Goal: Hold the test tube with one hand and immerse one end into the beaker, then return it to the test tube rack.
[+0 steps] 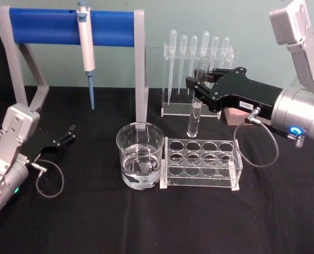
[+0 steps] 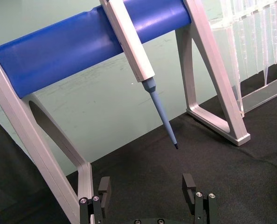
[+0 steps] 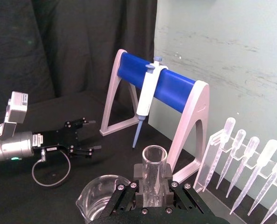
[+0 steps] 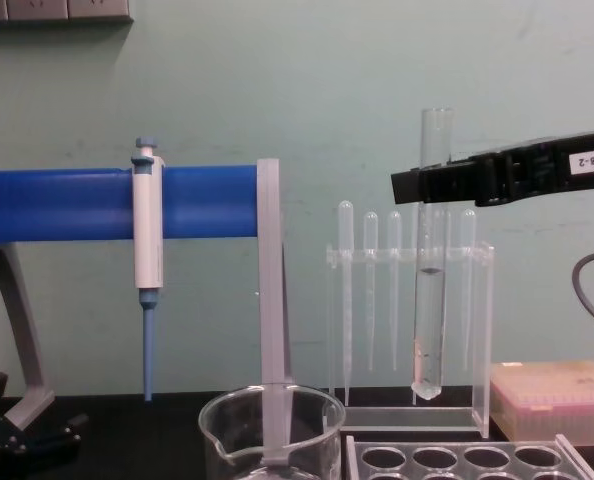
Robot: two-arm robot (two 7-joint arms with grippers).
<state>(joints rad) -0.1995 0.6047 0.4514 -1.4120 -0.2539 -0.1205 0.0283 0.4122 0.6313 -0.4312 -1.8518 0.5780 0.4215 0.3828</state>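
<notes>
The test tube [image 1: 195, 114] hangs upright in the air, with my right gripper [image 1: 199, 83] shut on its upper part just below the rim. Its rounded bottom [image 4: 429, 385] is above the table, behind the clear rack and to the right of the beaker [image 1: 140, 156]. The beaker holds clear liquid and stands apart from the tube. In the right wrist view the tube's open rim [image 3: 154, 156] sticks up between the black jaws, and the beaker [image 3: 99, 200] lies below. My left gripper [image 1: 67, 135] rests open at the far left, near the table.
A clear rack with round holes [image 1: 202, 164] sits beside the beaker on its right. Behind stand a dropper holder [image 1: 196, 74] and a blue-bar stand [image 1: 67, 26] with a pipette [image 1: 85, 42] hanging on it. A pink box [image 4: 557, 400] lies at the right.
</notes>
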